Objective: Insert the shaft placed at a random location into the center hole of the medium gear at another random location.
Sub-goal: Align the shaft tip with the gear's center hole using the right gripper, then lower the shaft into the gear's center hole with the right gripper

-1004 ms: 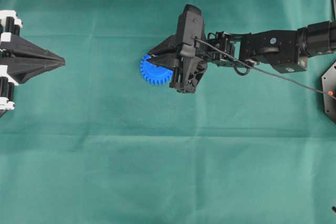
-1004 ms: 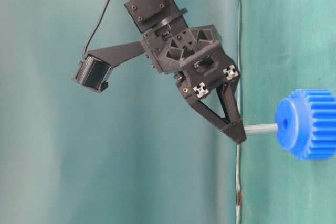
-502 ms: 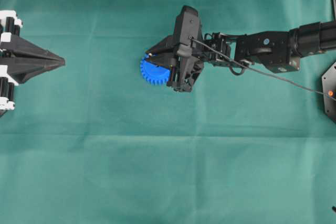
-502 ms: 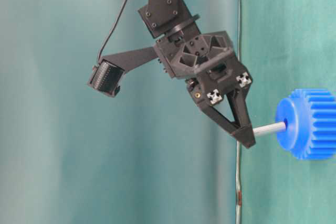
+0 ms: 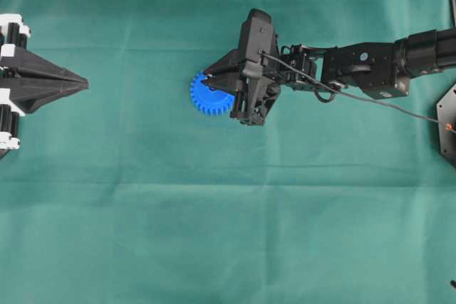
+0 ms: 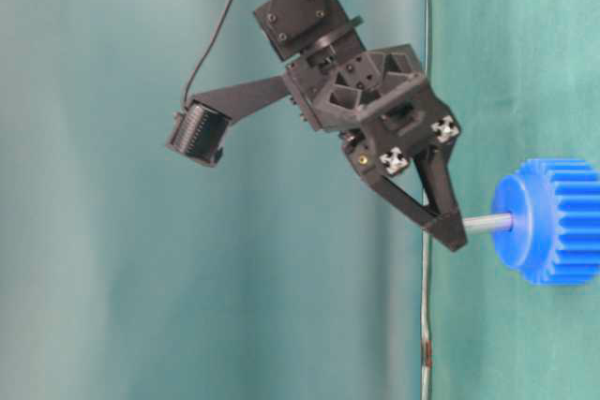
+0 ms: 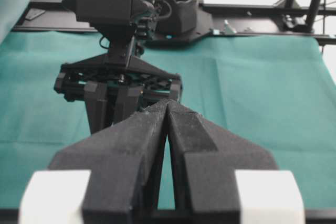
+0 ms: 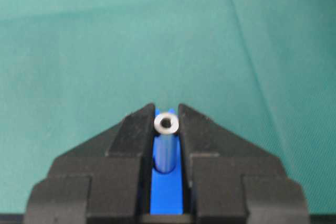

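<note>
Shaft (image 6: 487, 223) sits pinched between the tips of the right gripper (image 6: 452, 231), jaws narrow and clamped on its upper end; the right wrist view shows its ring-shaped top (image 8: 167, 124) squeezed between the two black fingers (image 8: 131, 135) with blue directly beneath. Medium gear (image 5: 209, 95) lies flat on the green cloth (image 5: 214, 233), a bit left of the middle and toward the far side of the table, half hidden under the right gripper from overhead. In the table-level view the free end of the shaft meets the gear's raised hub (image 6: 511, 222) right where the center hole should be; the hole itself is covered, so I can't tell how deep the pin has gone, probably just started. Left gripper (image 5: 78, 85) is parked at the far left edge, well apart from everything, jaws pressed together on nothing. To do this step well: keep the pin square to the gear face, since it looks very nearly in line with the hub axis but any tilt will jam it at the rim of the hole. Push straight along the pin, slowly, keep the squeeze firm so it doesn't slide in the fingers. The gear is loose on cloth, so sideways force would likely skid it. Release only once the pin is seated.
</note>
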